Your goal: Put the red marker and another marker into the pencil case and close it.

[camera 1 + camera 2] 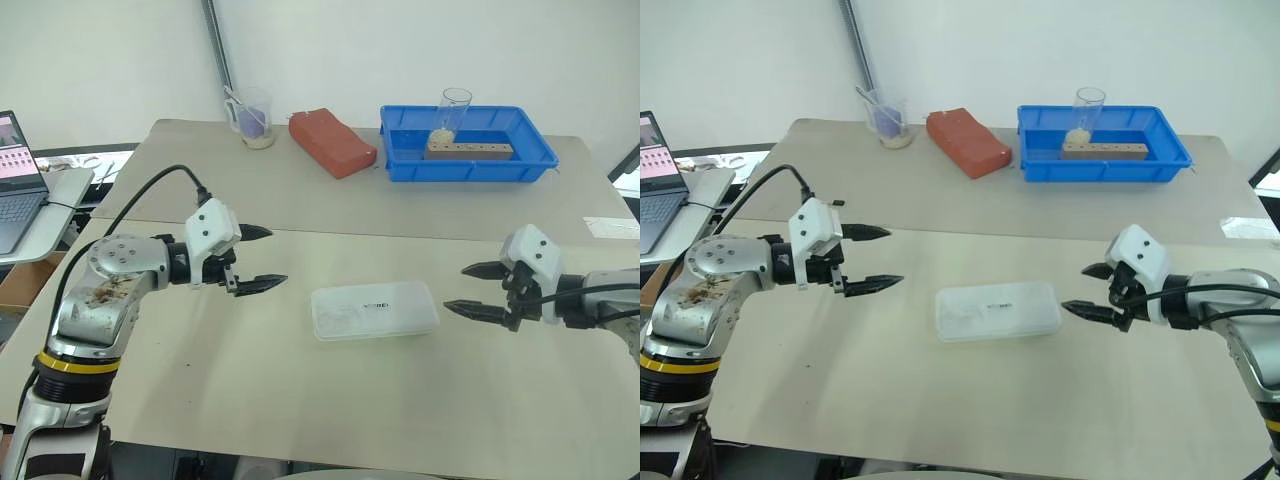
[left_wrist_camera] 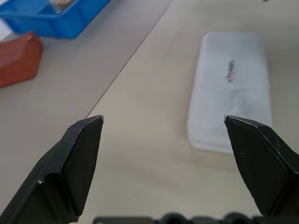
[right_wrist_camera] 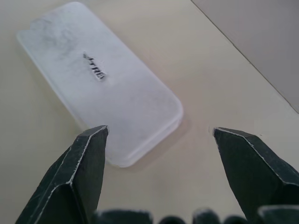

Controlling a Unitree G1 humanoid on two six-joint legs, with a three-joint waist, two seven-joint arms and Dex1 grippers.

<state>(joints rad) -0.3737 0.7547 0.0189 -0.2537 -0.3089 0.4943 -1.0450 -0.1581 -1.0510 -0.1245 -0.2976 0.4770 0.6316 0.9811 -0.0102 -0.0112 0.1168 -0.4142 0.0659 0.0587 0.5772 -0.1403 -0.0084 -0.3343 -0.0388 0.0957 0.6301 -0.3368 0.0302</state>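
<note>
The pencil case [image 1: 374,309] lies flat on the near table with its lid down, translucent white with small black lettering on top. It also shows in both wrist views [image 2: 231,88] [image 3: 100,84]. The red marker and the other marker are out of view. My left gripper [image 1: 262,258] hovers to the left of the case, open, with nothing between its fingers. On the case's right side my right gripper [image 1: 470,288] stands open and empty too, a short way off the case's end.
On the far table stand a blue tray [image 1: 466,145] holding a wooden block and a clear glass, a red-brown brick-like block [image 1: 332,142] and a clear cup with utensils [image 1: 252,118]. A laptop [image 1: 18,180] sits off the table's left side.
</note>
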